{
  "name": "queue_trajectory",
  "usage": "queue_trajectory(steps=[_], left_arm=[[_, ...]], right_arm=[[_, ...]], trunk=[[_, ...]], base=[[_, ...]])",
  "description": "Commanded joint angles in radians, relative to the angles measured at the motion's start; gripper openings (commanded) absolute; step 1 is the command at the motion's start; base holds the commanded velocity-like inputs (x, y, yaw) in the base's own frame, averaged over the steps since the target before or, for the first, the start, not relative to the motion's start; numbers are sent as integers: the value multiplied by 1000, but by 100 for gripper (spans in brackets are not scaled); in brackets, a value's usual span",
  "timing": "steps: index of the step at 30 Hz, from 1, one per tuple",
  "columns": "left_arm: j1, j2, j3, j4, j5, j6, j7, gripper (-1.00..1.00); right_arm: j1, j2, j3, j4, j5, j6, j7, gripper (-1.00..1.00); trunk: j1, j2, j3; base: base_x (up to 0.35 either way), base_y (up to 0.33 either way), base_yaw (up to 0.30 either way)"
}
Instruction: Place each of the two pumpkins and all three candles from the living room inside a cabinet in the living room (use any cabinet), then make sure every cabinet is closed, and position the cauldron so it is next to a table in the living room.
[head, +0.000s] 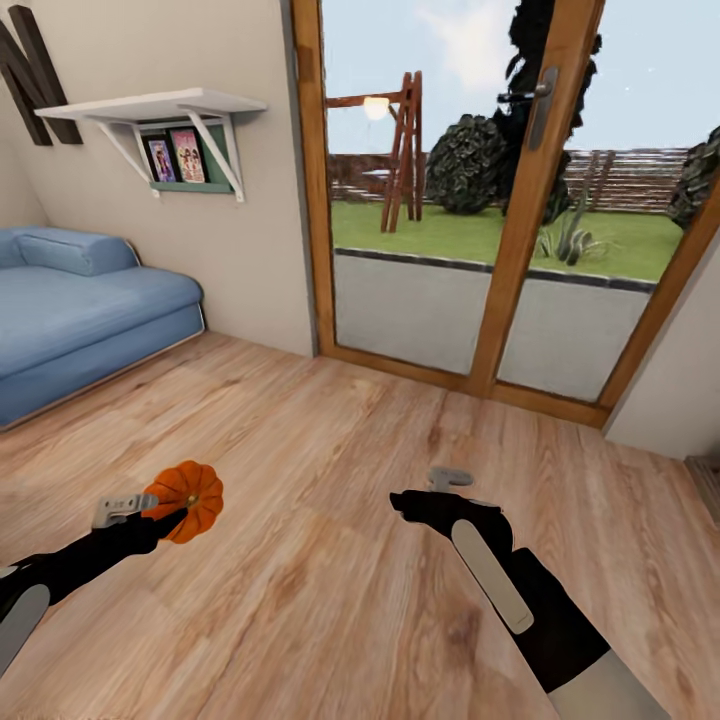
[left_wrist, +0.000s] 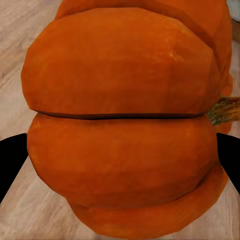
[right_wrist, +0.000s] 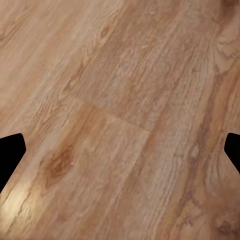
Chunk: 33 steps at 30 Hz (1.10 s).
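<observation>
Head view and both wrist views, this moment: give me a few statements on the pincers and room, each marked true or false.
1. The left pincer holds a pumpkin. True.
2. The right pincer carries a candle. False: it is empty, over bare wood floor.
3. A blue sofa stands by the wall. True.
4. The pumpkin rests on the floor. False: it is held above it.
5. The wall shelf carries framed pictures under its top board. True.

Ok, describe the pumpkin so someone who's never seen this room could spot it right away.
Start from the blue sofa and come down across the wood floor. The pumpkin sits gripped in the left end effector: the room's one bright-orange, ribbed ball.
</observation>
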Motion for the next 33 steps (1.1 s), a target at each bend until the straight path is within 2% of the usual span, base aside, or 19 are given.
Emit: queue_trajectory(steps=[1, 8, 25, 28, 33], left_arm=[[-1, 0, 1, -1, 5, 8, -2, -100], [-1, 0, -1, -1, 6, 9, -2, -100], [-1, 0, 3, -1, 5, 9, -2, -100], [-1, 0, 6, -1, 4, 10, -2, -100], [-1, 0, 1, -2, 6, 9, -2, -100]], right_arm=[[-1, -1, 4, -1, -10, 0, -11, 100], [-1, -1, 27, -1, -9, 0, -12, 100], [-1, 0, 29, 7, -11, -1, -12, 100], [-1, 6, 29, 20, -10, -1, -12, 100], [-1, 31, 29, 31, -4, -1, -12, 100]], trunk=[[0, 0, -1], [0, 0, -1], [0, 0, -1], [0, 0, -1], [0, 0, -1]], base=[[176, -197, 291], [152, -229, 292], [15, -206, 292], [0, -21, 292], [0, -5, 292]])
